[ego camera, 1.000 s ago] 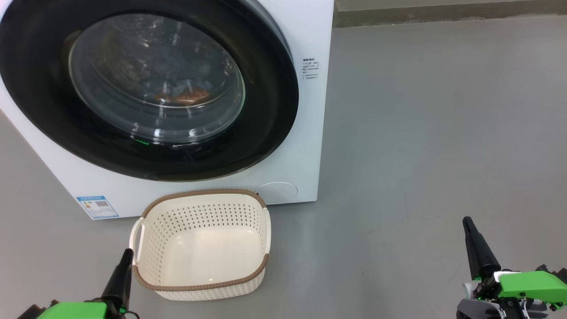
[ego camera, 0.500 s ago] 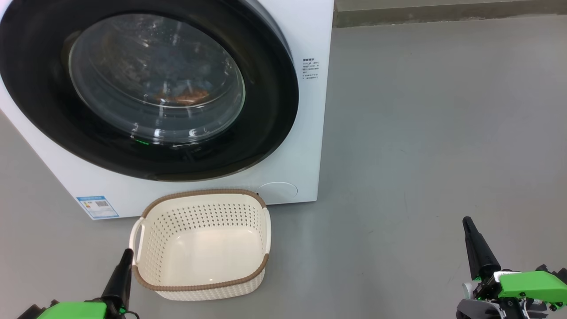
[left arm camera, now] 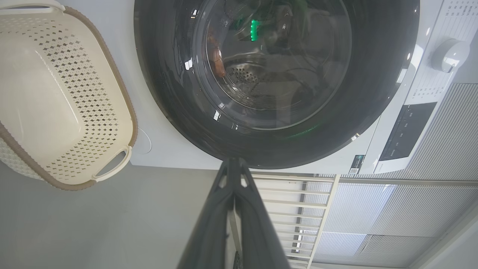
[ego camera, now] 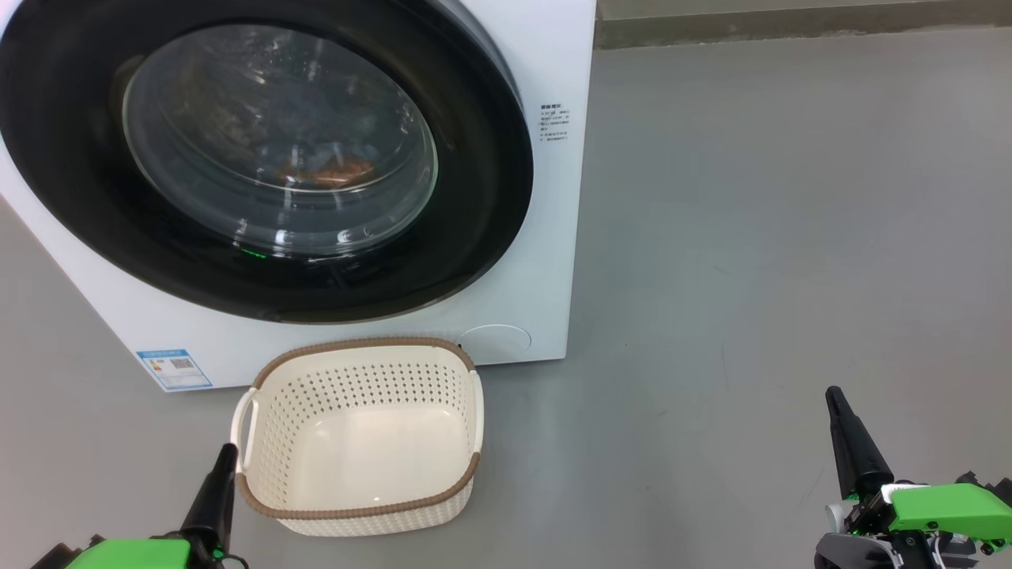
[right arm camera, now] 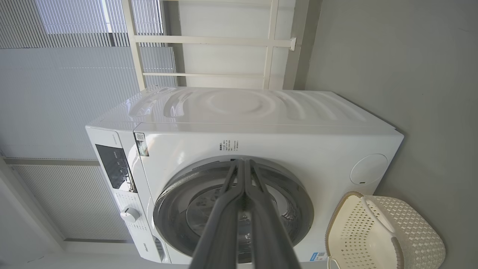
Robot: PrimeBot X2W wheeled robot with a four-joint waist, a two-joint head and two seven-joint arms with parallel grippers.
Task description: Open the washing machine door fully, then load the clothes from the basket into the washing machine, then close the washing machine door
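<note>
– Grey floor [ego camera: 751,237]: what stands on it?
– One white washing machine [ego camera: 545,261], with a blue label sticker [ego camera: 174,368] at its lower corner. Its washing machine door [ego camera: 474,197] is closed. Some clothes [ego camera: 324,170] are inside, seen through the door as an orange-brown patch.
– And the basket [ego camera: 364,344]?
– One, cream, upright on the floor just before the machine, empty.
– Tools?
– Two. Low beside the basket's near corner is the left tool [ego camera: 228,454], fingers pressed together, gripping nothing. Well apart over the floor is the right tool [ego camera: 832,395], likewise narrow, holding nothing.
</note>
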